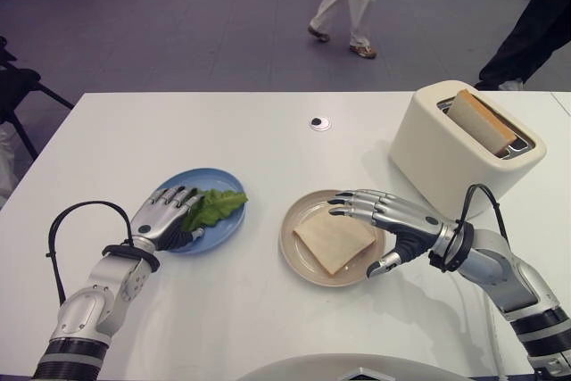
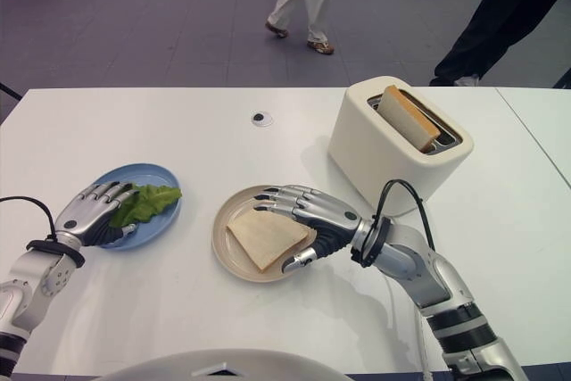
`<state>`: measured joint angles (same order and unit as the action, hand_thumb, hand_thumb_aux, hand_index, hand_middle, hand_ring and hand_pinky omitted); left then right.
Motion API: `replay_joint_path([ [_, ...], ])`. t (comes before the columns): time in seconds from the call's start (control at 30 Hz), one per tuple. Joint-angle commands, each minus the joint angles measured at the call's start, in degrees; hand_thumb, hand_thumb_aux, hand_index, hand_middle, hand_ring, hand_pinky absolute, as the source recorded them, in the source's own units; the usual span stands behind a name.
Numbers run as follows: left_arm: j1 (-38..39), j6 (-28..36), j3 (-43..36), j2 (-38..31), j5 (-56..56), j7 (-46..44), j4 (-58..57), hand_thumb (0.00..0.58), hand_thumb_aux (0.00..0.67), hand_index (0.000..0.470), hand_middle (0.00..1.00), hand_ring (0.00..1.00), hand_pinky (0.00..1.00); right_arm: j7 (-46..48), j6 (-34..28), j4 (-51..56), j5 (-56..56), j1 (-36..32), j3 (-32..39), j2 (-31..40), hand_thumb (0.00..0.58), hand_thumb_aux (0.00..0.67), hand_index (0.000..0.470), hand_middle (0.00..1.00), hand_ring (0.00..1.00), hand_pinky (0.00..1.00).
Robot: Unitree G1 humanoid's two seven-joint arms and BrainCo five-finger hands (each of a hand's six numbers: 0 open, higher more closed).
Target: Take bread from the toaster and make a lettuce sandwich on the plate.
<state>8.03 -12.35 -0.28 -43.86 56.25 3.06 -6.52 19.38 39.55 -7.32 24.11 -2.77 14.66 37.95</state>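
Lettuce (image 1: 221, 205) lies half hidden under the left hand (image 1: 165, 214), grip unclear; right hand (image 1: 384, 216) hovers spread over the bread (image 1: 332, 241).

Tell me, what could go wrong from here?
The green lettuce leaf by the left hand reaches the rim of the round blue plate; it could drop on the white table when carried. The right hand hangs over the pale bread slice on the round beige plate and might knock it askew. The second slice leans in the cream toaster and may catch on its slot.
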Motion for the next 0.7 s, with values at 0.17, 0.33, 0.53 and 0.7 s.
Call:
replay_joint_path([
  [0.17,0.7,-1.2,-2.7,-1.5,-2.5,1.6,-0.2,0.58,0.67,0.47,0.0,0.0,0.0,0.7,0.0,-0.2,0.0,0.5,-0.5,-0.3,0.0,0.0,0.0,0.0,0.0,0.0],
  [0.33,1.3,-1.4,-1.9,-2.0,-3.8,3.2,1.5,0.58,0.67,0.47,0.0,0.0,0.0,0.4,0.2,0.3,0.5,0.3,-0.7,-0.4,0.0,0.0,0.0,0.0,0.0,0.0],
  [0.53,2.8,0.5,2.5,-3.4,-4.5,5.5,5.3,0.58,0.67,0.47,0.0,0.0,0.0,-0.2,0.3,0.3,0.8,-0.1,-0.9,-0.8,0.0,0.0,0.0,0.0,0.0,0.0],
  [0.7,4.1,-0.1,6.4,-3.2,-7.8,5.6,9.6,0.58,0.67,0.47,0.0,0.0,0.0,-1.2,0.4,0.6,1.3,-0.3,-1.6,-1.5,0.0,0.0,0.0,0.0,0.0,0.0],
])
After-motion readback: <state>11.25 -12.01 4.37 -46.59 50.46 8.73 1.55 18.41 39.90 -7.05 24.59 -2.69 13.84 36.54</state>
